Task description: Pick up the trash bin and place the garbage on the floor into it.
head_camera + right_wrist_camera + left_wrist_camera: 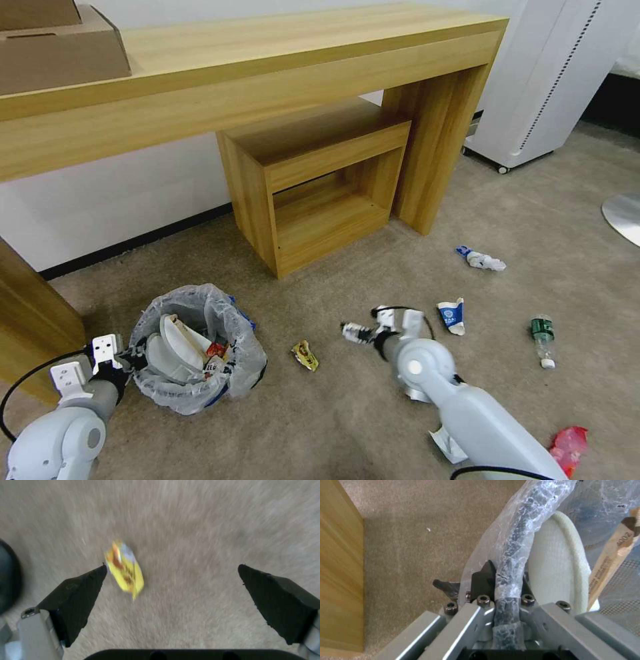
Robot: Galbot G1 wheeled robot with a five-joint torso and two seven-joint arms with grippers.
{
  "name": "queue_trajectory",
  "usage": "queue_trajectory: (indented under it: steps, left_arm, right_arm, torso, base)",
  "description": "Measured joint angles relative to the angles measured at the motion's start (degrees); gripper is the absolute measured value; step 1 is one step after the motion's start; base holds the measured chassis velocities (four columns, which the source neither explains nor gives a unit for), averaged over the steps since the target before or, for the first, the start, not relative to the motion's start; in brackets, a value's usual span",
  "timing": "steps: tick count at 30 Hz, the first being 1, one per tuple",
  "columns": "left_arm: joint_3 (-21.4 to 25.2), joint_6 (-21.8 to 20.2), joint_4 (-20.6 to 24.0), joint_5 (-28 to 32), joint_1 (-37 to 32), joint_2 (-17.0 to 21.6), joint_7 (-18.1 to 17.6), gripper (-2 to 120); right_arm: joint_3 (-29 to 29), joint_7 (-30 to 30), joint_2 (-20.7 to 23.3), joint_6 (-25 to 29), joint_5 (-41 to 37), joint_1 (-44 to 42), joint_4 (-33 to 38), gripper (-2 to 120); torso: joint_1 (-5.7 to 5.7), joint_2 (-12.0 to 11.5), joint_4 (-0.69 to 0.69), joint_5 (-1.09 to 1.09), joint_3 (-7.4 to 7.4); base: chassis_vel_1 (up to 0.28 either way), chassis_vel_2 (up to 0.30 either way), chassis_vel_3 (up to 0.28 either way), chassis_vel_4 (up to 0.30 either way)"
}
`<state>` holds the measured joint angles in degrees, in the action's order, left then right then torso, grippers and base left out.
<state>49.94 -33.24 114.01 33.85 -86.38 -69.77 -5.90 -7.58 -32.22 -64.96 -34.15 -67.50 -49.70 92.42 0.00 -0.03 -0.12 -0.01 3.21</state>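
Nearest you, the left gripper (501,585) is clamped on the bagged rim of the trash bin (200,347), one jaw on each side of the rim. The bin sits on the carpet at your lower left, already holding a white slipper (553,562) and a wooden stick (613,555).

Your right gripper (173,585) hangs above the carpet with its jaws spread wide and nothing between them. The yellow wrapper (125,570) lies flat just ahead of it, close to one fingertip rather than centred in the gap. In the head view the wrapper (305,355) lies between the bin and the right gripper (357,331), to that gripper's left, so the right arm is the nearer free tool. The wrapper's long axis runs roughly along your line of approach, so I judge the jaws should close across its narrow width once you shift left.

Farther out lie a blue-white carton (452,315), a crumpled wrapper (481,259), the green-label bottle (543,339) and a red piece (569,445).
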Motion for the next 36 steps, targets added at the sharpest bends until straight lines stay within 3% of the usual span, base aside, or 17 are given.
queue_trajectory:
  steps: [2, 4, 9, 23, 31, 36]
  left_arm:
    - [0.0, 0.0, 0.0, 0.0, 0.0, 0.0, 0.0, 0]
    - [-0.02, 0.02, -0.36, -0.45, 0.09, -0.44, 0.02, 0]
    - [-0.21, 0.78, -0.73, -0.98, 0.29, -1.47, 0.3, 0]
    - [0.15, 1.33, -0.02, -0.91, -0.19, -2.13, 0.53, 0]
    - [0.21, 1.77, 0.21, -0.92, -0.4, -2.52, 0.69, 0]
    - [0.22, 1.93, 0.24, -0.92, -0.42, -2.68, 0.74, 0]
  right_arm:
    - [0.0, 0.0, 0.0, 0.0, 0.0, 0.0, 0.0, 100]
    - [-5.18, 0.25, -2.52, -1.54, 1.34, 4.76, -6.08, 100]
    - [-11.82, 3.53, -6.26, -1.88, 3.02, 11.67, -14.11, 100]
    - [-18.76, 8.93, -9.57, -0.19, 7.29, 16.18, -24.85, 100]
    - [-21.77, 11.31, -11.91, 2.13, 8.95, 17.54, -30.2, 91]
    - [-22.96, 11.87, -12.68, 3.8, 10.07, 17.6, -31.47, 78]
  torso:
    - [0.0, 0.0, 0.0, 0.0, 0.0]
    - [0.0, 0.0, -0.01, -0.01, 0.0]
    - [0.0, 0.0, 0.01, -0.01, 0.0]
    - [0.0, 0.0, 0.0, -0.01, 0.0]
    - [0.0, 0.0, 0.0, -0.01, 0.0]
    - [0.0, 0.0, 0.0, 0.0, 0.0]
  base:
    - [0.0, 0.0, 0.0, 0.0]
    - [0.0, 0.0, 0.0, 0.0]
    - [0.0, 0.0, 0.0, 0.0]
    - [0.0, 0.0, 0.0, 0.0]
    - [0.0, 0.0, 0.0, 0.0]
    - [0.0, 0.0, 0.0, 0.0]
